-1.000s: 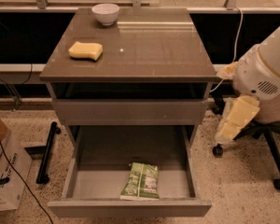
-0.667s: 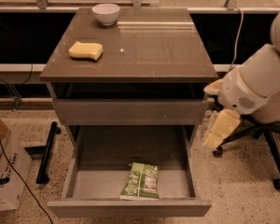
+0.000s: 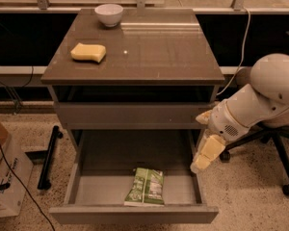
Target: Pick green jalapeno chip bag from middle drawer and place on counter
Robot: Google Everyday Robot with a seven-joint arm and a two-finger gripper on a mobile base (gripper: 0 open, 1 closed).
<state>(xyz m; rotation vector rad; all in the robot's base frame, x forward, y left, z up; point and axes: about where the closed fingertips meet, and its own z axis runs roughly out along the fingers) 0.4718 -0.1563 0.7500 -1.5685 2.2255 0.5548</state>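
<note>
The green jalapeno chip bag [image 3: 145,187] lies flat on the floor of the open middle drawer [image 3: 82,177], near its front edge and a little right of centre. The counter [image 3: 149,52] is the glossy grey-brown cabinet top above. My gripper [image 3: 203,159] hangs from the white arm at the right. It is over the drawer's right wall, up and to the right of the bag and apart from it. It holds nothing that I can see.
A yellow sponge [image 3: 88,52] and a white bowl [image 3: 109,14] sit on the counter's left and back. A shallower closed drawer front [image 3: 130,114] is above the open drawer. An office chair base [image 3: 279,153] stands to the right, a cardboard box [image 3: 2,172] to the left.
The arm has swung left and down. The gripper has moved from beside the cabinet's right side to over the open drawer's right wall. The bag has not moved.
</note>
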